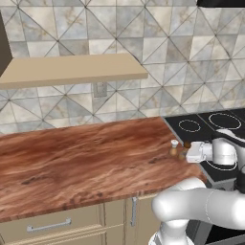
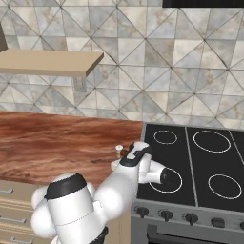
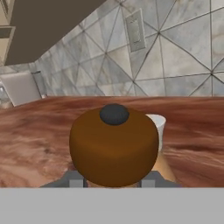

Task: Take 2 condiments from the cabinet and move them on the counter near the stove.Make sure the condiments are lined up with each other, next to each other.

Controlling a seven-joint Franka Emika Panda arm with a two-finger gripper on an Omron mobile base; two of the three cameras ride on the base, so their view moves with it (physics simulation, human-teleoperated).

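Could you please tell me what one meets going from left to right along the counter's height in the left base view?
Bare counter → pale shaker → pepper mill → gripper → stove.

Bright, even, rendered light with barely any shadows or glare; all three views look soft and coarse.

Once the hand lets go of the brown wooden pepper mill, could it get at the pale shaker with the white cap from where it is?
Probably not straight on. The hand is shut on the brown wooden pepper mill, which stands in front and to the left of the pale shaker with the white cap and hides part of it. It would likely need to approach from above or the side.
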